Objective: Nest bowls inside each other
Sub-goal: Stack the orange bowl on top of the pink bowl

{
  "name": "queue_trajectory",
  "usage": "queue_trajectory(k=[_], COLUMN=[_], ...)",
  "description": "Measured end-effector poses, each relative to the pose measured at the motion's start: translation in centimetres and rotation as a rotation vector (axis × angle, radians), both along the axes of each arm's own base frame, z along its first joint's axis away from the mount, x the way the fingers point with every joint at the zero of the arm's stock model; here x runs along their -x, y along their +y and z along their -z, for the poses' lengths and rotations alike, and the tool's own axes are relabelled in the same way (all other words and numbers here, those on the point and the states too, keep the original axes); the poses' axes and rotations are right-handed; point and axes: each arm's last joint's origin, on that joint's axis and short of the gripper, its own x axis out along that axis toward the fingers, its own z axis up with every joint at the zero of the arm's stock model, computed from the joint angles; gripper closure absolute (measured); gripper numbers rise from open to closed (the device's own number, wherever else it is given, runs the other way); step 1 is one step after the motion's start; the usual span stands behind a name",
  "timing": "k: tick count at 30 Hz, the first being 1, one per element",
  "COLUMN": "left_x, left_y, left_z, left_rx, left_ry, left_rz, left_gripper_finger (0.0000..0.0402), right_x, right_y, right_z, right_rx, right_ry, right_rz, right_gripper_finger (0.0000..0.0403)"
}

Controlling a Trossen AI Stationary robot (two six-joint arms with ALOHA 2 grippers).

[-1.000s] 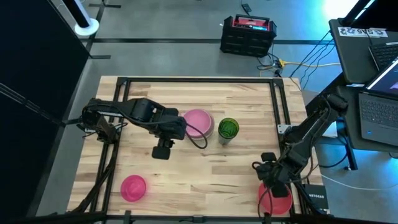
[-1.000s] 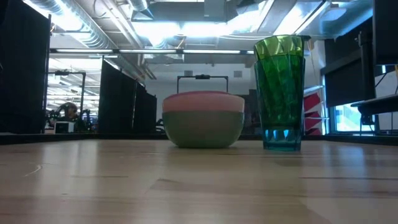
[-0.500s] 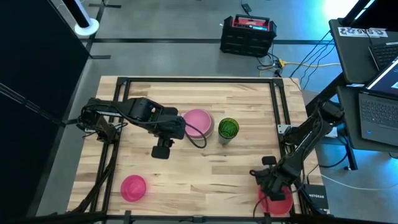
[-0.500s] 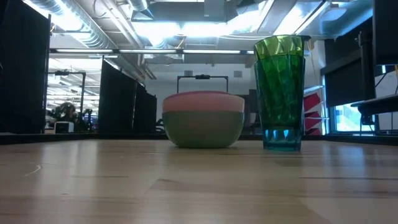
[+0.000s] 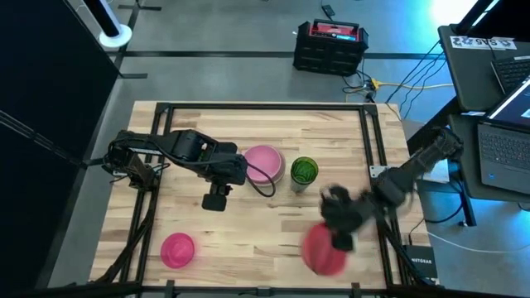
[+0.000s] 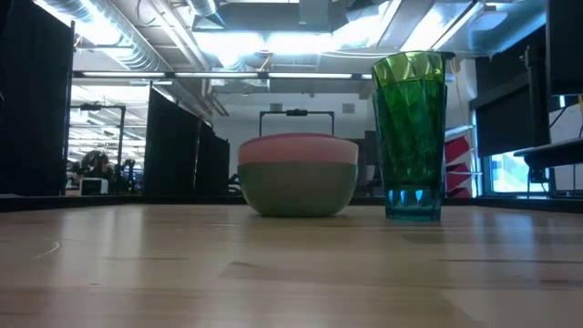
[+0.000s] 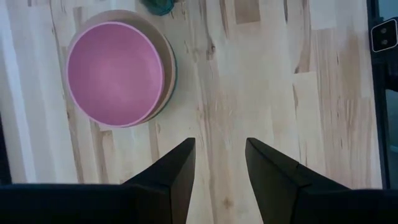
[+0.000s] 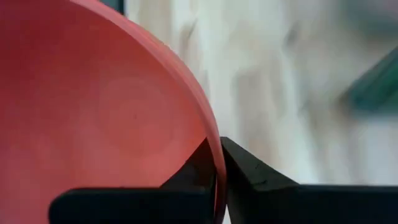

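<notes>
Green tumbler [image 5: 304, 171] stands just beside the bowl stack [image 5: 265, 165] at table centre, where a pink bowl [image 7: 116, 73] sits nested in paler ones; a separate pink bowl [image 5: 177, 249] lies near the front-left edge. Right gripper [image 8: 217, 171] is clamped on red bowl [image 5: 323, 249] rim, carried at front-right w/ blurred outline. Left gripper [image 7: 219, 165], fingers apart, holds nothing beside the stack.

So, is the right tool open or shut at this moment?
Shut on the red bowl. In the right wrist view the right tool pinches the bowl's rim between its fingers; from above, the bowl hangs under that arm.
</notes>
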Motion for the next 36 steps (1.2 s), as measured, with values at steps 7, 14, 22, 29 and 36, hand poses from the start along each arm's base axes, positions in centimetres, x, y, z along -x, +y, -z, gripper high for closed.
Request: queue_trajectory(k=[7,14,22,29,36], left_x=[1.3,2.7,4.8,5.3,5.2], left_y=[0.3,0.7,2.1,2.7,2.7], left_z=[-1.2,-2.4,-3.9,-3.9,-3.8], left_rx=[-0.004,-0.007,0.035,0.07,0.09], left_ry=[-0.046,-0.094,-0.162,-0.169,-0.17], left_rz=[-0.022,-0.05,-0.192,-0.287,-0.329], left_gripper_finger=[0.028,0.0287,0.0304,0.0305,0.0305], right_x=[-6.5,-11.0,-13.9,-15.5,-16.8], right_y=[-5.9,-14.0,-21.3,-26.1,-26.7], right_z=[-3.7,-6.6,-3.2,1.0,4.1], right_rx=[0.099,0.249,0.302,0.288,0.24], right_ry=[-0.128,-0.224,-0.123,-0.011,0.059], right_rz=[0.052,0.112,0.143,0.14,0.07], right_gripper_finger=[0.0403,0.0403,0.0403,0.0403,0.0402])
